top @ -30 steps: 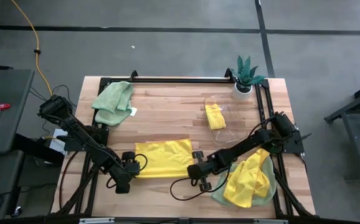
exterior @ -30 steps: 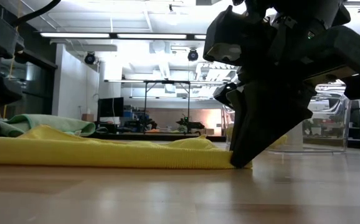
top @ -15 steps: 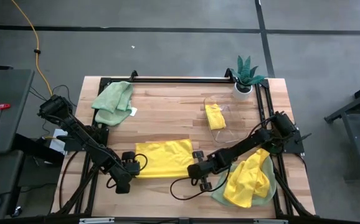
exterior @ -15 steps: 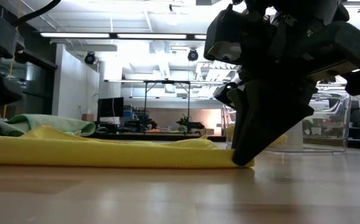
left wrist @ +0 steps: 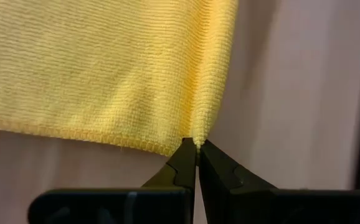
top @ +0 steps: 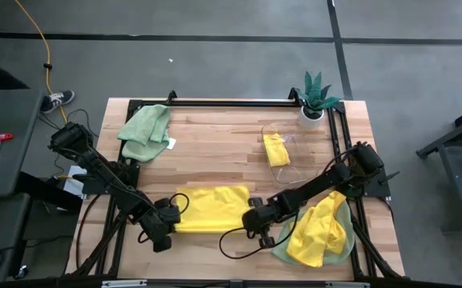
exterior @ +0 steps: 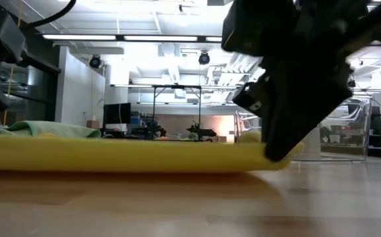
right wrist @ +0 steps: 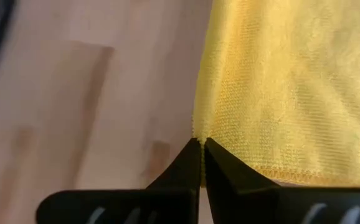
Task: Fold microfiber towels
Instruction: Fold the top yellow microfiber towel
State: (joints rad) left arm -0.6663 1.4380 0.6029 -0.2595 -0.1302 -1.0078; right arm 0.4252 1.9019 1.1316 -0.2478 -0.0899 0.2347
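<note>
A wooden table [top: 215, 152] seen from above fills the middle of the scene, framed by a black rail, with grey floor all around it. Two dark arms reach in from the left and right edges toward the near middle of the table. Between them lies a yellow towel [top: 211, 210], folded into a wide strip and stretched flat near the front edge; from table height its near edge sits just off the wood. The left gripper [top: 169, 210] is at the strip's left end, its jaws pinched tight on a corner of the yellow towel [left wrist: 105, 68], as its wrist camera shows. The right gripper [top: 252, 214] is at the strip's right end, jaws likewise closed tight on the opposite corner of the same towel [right wrist: 279, 81]. In the near right corner of the table a crumpled yellow towel [top: 320, 230] lies heaped on a pale green towel [top: 280, 252] that shows beneath it. At the far left corner rests a loosely bunched green towel [top: 145, 132]. Toward the far right, a clear plastic container [top: 283, 152] holds a small folded yellow towel [top: 275, 149]. A small potted plant [top: 316, 94] stands at the far right corner.
</note>
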